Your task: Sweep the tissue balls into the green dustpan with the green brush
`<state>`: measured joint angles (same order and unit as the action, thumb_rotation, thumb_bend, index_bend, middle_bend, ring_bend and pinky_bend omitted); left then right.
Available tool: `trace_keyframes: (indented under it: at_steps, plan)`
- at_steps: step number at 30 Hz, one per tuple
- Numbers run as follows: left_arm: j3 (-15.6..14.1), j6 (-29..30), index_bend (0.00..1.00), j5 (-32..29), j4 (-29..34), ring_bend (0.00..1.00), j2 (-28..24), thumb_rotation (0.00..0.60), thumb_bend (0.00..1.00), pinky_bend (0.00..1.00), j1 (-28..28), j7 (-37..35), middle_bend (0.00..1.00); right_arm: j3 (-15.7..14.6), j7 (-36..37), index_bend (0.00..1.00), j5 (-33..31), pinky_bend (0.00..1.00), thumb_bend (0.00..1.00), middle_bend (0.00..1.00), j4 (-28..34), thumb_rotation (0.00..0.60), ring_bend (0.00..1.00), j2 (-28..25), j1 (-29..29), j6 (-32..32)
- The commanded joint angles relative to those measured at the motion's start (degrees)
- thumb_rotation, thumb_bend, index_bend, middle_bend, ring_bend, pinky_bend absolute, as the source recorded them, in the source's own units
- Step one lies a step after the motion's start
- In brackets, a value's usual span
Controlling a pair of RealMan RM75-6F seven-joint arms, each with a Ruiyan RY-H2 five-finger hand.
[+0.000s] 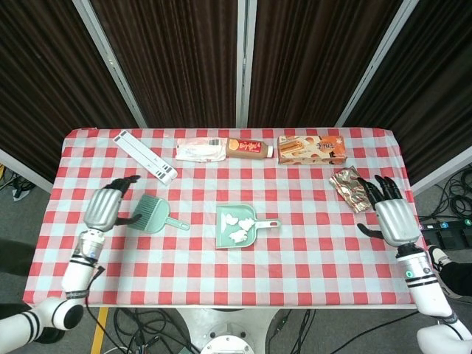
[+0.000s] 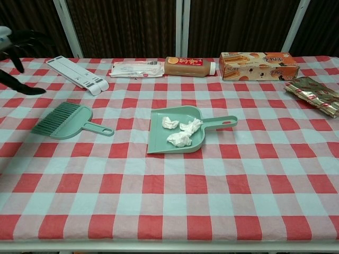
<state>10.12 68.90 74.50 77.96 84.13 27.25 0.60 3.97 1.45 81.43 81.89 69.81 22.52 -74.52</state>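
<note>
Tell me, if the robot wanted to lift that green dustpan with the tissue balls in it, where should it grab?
Probably by the handle: the green dustpan lies flat with its slim handle pointing toward the robot's right, bare checked cloth around it. The right robot hand could come in from that side and close around it from above, keeping the pan level so the tissue balls stay inside.

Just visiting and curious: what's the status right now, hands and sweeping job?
Left hand, right hand: open, empty. Tissue balls inside green dustpan. Green brush lying flat on table, left of it. Nothing obstructing.
</note>
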Motion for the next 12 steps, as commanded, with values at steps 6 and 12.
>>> trace_keyframes:
  at_steps: [6,12]
  plan:
    - [-5.3,12.5,0.19,0.9,2.9,0.20,-10.0,0.600,0.14,0.26,-12.5,3.5,0.23,-2.3,5.4,0.00,2.3,0.06,0.13,0.18,-0.2,0.600,0.01,-3.6,-7.9,-8.5]
    - [-9.0,17.2,0.20,-0.3,7.1,0.20,-13.6,0.600,0.15,0.24,-20.0,3.6,0.23,-3.7,7.1,0.00,2.7,0.03,0.13,0.17,2.0,0.600,0.00,-5.0,-12.7,-12.5]
